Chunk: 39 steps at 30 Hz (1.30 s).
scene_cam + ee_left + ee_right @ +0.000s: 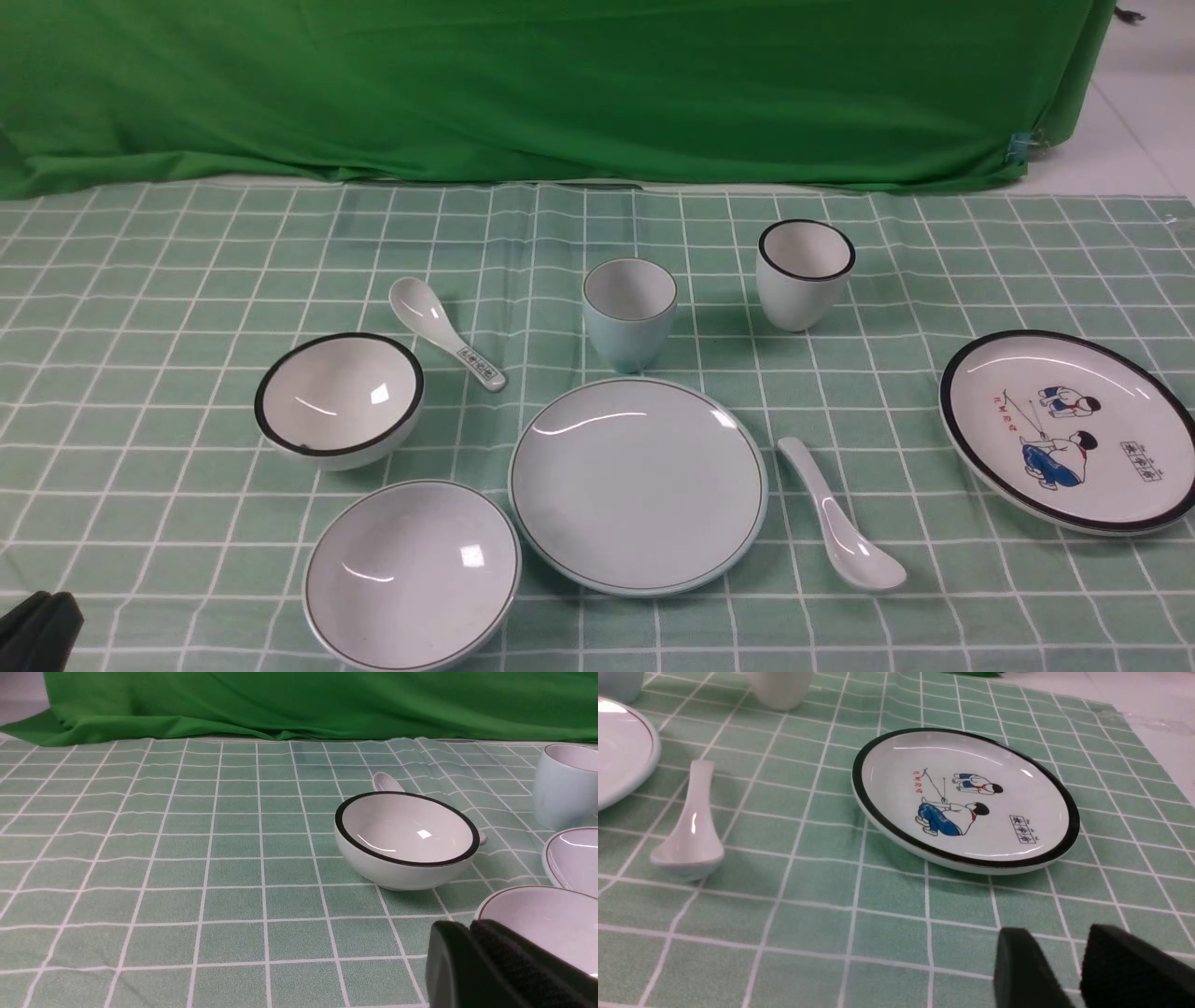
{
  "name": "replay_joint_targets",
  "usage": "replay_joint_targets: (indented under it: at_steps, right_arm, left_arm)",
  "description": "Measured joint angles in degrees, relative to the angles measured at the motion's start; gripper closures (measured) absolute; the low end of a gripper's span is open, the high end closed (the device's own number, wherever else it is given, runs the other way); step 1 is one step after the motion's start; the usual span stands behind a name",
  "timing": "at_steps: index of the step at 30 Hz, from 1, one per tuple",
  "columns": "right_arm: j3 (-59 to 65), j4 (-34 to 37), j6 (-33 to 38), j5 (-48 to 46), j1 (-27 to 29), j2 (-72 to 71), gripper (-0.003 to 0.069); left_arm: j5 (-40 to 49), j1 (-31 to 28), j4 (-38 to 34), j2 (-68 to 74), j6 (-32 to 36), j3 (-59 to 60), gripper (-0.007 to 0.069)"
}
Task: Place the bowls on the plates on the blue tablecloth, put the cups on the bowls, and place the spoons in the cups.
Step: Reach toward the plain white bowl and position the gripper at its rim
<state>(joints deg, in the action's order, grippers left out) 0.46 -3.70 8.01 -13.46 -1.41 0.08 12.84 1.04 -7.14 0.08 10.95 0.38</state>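
Near left corner: left gripper [37,630], pads pressed together with nothing between, drifting well above the cloth just short of the pale blue bowl [411,574]. Probably closed because no grasp has begun. Out of the front view but seen from its own wrist: right gripper [1064,952], pads partly spread, empty, well above the blue tablecloth [140,280] on the near side of the cartoon plate [1064,429]. Looks readied for a pick on the right side.

Next out: pale blue bowl, bare on the cloth, just left of the pale blue plate [638,483], rims close. Only a short hop to its matching plate. Right of that plate, plain spoon [840,523], scoop nearest, handle pointing far. Far right, cartoon plate, empty.

Farther, on the left: white black-rimmed bowl [339,397], upright on the cloth, well apart from the cartoon plate, with the blue plate between. Likely a long carry across. Just beyond it, patterned spoon [446,333], marked handle end toward the near right.

Farther again: pale blue cup [629,313] just beyond the blue plate, white black-rimmed cup [805,273] to its right. Both upright, mouths up, spaced apart for clean grasps.

No stacking done; whole task ahead, judging by the layout. Farthest: green backdrop cloth [560,84].
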Motion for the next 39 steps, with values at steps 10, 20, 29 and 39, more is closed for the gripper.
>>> replay_joint_targets:
  at_steps: [10, 20, 29, 39]
  right_arm:
    - [0.0, 0.0, 0.0, 0.0, 0.0, 0.0, 0.0417]
    - [0.0, 7.4, -11.1, 8.0, 0.0, 0.0, 0.0417]
    - [0.0, 10.8, -26.9, 25.9, 0.0, 0.0, 0.0417]
    - [-3.5, 10.8, -31.6, 24.7, -1.1, 0.1, 0.0441]
  left_arm:
    - [-14.0, 0.0, -8.8, 0.0, -5.9, 0.0, 0.0608]
    - [-46.3, 0.0, -10.6, 0.0, -24.8, 0.0, 0.0608]
    - [-19.1, 0.0, -6.3, 10.9, -25.5, -22.8, 0.0608]
    - [30.8, 0.0, -9.8, 47.8, -11.0, -47.0, 0.0608]
